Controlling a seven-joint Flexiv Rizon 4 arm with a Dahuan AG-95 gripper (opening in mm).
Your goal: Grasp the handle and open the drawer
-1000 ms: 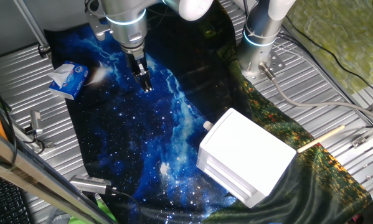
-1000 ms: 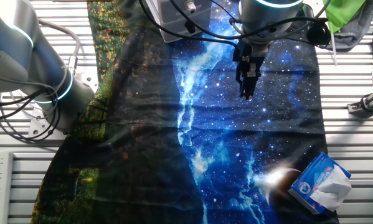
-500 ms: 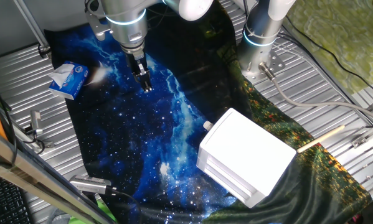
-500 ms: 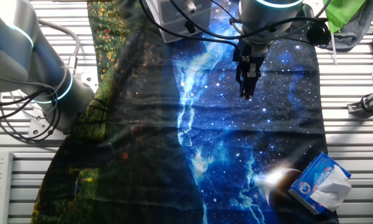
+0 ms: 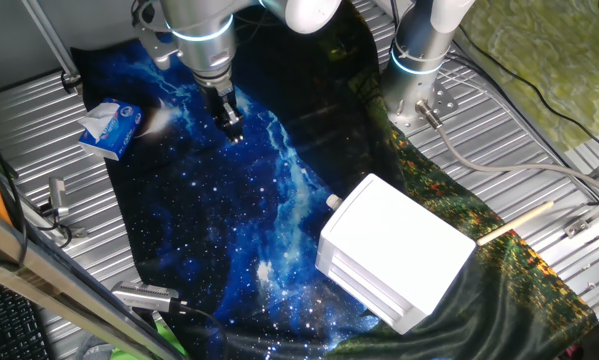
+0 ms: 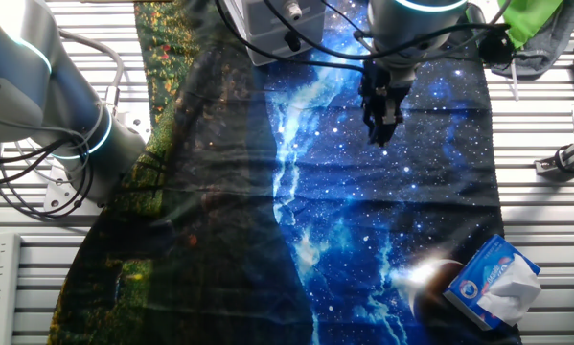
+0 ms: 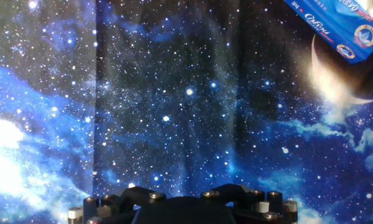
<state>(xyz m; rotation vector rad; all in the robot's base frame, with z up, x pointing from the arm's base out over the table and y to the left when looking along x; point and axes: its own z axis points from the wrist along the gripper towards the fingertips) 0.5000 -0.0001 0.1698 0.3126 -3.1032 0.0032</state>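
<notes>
— where's the drawer?
— low on the front of a glossy white boxy unit, lying on the galaxy-print cloth on the counter, pushed in flush.
— and the handle?
— a tiny white rounded knob poking out at the unit's upper left corner.

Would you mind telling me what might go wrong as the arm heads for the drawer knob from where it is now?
1. The gripper hangs over the starry cloth, well away from the knob; the hand view shows no drawer unit, so aiming could drift.
2. The knob is tiny against the drawer unit, so the fingers may slip off it or bump the face.
3. The unit sits on loose, wrinkled cloth and might slide when pulled.
</notes>
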